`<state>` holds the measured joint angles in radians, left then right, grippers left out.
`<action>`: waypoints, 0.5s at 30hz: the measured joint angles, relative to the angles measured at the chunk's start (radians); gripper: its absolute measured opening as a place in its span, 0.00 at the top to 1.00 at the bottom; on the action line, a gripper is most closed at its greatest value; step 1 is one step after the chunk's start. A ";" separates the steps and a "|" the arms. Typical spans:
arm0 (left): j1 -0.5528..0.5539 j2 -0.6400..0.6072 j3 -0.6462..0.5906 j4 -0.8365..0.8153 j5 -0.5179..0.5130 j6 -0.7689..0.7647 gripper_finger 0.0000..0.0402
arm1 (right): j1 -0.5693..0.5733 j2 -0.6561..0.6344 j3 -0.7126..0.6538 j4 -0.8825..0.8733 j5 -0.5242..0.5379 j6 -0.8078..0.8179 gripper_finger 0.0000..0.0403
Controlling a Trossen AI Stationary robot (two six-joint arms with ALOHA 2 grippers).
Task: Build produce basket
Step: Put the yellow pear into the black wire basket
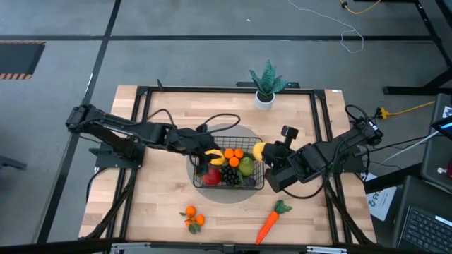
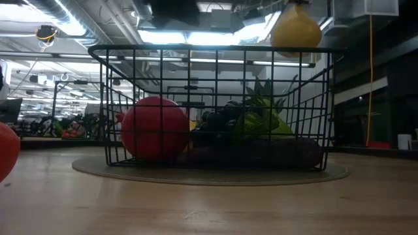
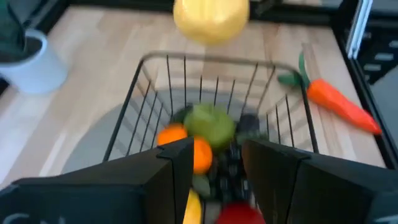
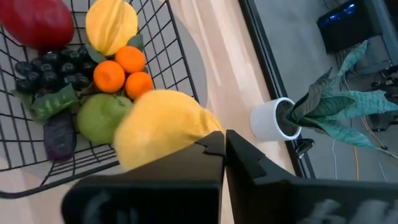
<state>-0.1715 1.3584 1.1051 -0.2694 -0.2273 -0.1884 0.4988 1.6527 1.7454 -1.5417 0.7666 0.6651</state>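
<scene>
The black wire basket [image 1: 229,171] stands mid-table on a grey round mat. It holds a red apple [image 2: 155,128], black grapes [image 4: 53,70], a green pear [image 4: 102,117], oranges [image 4: 121,68] and a yellow fruit [image 4: 111,25]. My right gripper [image 4: 224,146] is shut on a yellow pear [image 1: 259,149] at the basket's far right rim; the pear also shows above the rim in the low view [image 2: 296,29]. My left gripper [image 3: 216,165] is open over the basket's left side and holds nothing. My right gripper holds the yellow pear by its stem end, at the fingers' free ends; the fingers themselves hide the exact place of contact. The fingers come from the table's right side. The pear is lifted clear, just above the basket's right rim [image 2: 307,49].
A potted plant in a white pot [image 1: 266,88] stands at the table's far edge. A carrot [image 1: 270,221] and small oranges [image 1: 192,219] lie on the table near the front edge. Black frame rails [image 1: 321,127] run along the table's sides.
</scene>
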 joint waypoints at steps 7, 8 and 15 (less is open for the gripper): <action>-0.034 -0.094 -0.001 -0.183 0.000 -0.072 0.69 | -0.044 0.001 0.000 0.167 -0.004 -0.180 1.00; -0.041 -0.108 -0.001 -0.227 0.000 -0.072 0.69 | -0.048 0.001 0.000 0.198 -0.005 -0.217 1.00; -0.072 -0.159 -0.002 -0.474 -0.003 -0.089 0.69 | -0.089 0.002 0.000 0.275 -0.010 -0.332 1.00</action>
<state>-0.2430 1.1993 1.1034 -0.7434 -0.2305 -0.2773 0.4095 1.6543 1.7454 -1.2663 0.7567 0.3330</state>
